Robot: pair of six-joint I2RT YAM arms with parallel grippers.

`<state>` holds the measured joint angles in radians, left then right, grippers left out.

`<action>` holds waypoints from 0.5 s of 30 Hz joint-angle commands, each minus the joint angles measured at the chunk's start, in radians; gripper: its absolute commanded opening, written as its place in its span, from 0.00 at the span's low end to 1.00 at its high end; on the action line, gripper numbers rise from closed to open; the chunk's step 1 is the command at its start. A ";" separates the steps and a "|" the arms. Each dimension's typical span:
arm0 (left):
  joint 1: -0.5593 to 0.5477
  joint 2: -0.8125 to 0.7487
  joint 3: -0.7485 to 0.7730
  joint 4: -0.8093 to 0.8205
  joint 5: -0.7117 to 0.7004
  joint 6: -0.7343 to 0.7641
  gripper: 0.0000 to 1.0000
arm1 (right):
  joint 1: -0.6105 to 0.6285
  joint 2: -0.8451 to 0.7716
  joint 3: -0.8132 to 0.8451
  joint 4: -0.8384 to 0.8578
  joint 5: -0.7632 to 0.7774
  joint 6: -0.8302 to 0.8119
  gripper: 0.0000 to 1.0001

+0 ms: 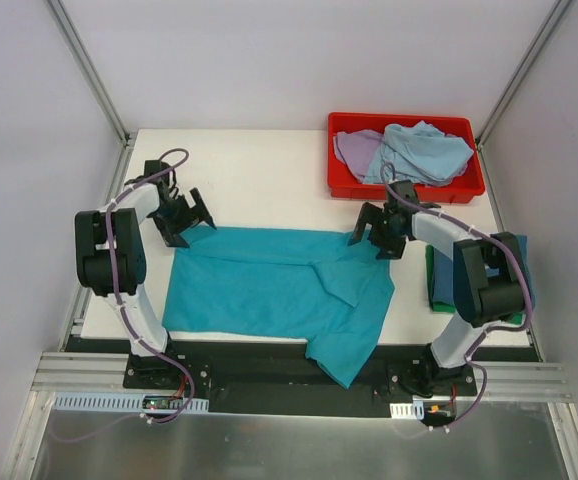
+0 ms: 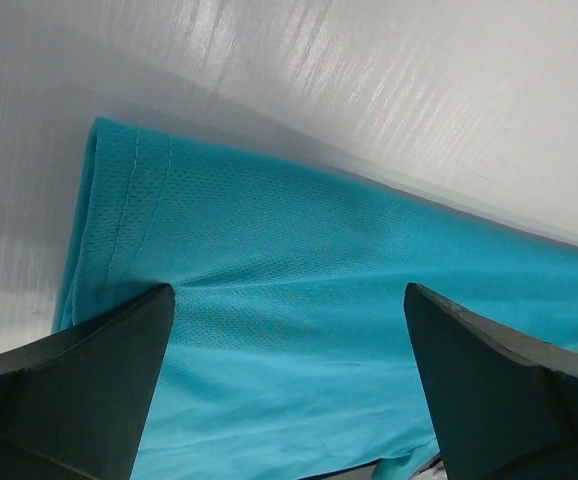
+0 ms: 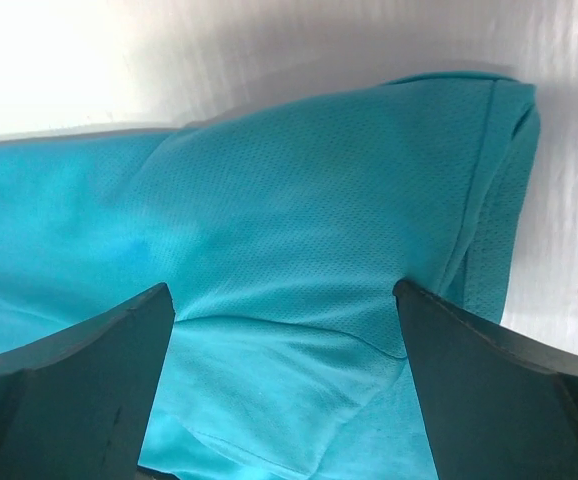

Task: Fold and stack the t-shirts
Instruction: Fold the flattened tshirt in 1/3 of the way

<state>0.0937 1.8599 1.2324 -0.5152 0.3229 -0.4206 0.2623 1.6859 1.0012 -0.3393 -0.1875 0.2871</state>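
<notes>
T-shirt point(image 1: 269, 285) of teal mesh knit lies creased, with stitched hems.

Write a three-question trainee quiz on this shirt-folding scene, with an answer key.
1. True or false: both arms' jaws stand open at the far corners of the teal t-shirt.
2. The red bin holds: A) nothing; B) crumpled garments; C) a neat folded stack.
3. Fill in: the folded pile lies beside the ___ arm.
Key: 1 true; 2 B; 3 right.
</notes>
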 commanded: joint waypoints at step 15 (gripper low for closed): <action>0.001 0.023 0.210 -0.045 -0.060 -0.086 0.99 | -0.092 0.100 0.367 -0.204 0.087 -0.198 0.96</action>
<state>0.0917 1.9747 1.4113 -0.5289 0.3428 -0.4873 0.1490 1.9209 1.3445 -0.4366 -0.1974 0.1558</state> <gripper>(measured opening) 0.990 0.964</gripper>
